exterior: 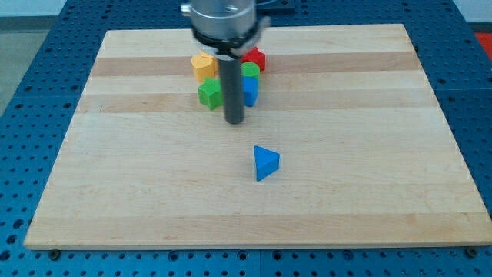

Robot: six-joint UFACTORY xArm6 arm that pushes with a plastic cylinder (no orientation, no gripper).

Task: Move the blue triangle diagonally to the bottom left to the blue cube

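Note:
The blue triangle (266,162) lies alone on the wooden board (369,138), a little below the view's centre. My tip (234,121) stands above and to the left of it, apart from it. The blue cube (250,91) sits near the view's top, partly hidden behind my rod, in a cluster of blocks. My tip is just below that cluster.
The cluster near the view's top also holds a yellow block (203,66), a green block (209,94), another green block (250,71) and a red block (254,57). The arm's head (223,19) hangs over the board's top edge.

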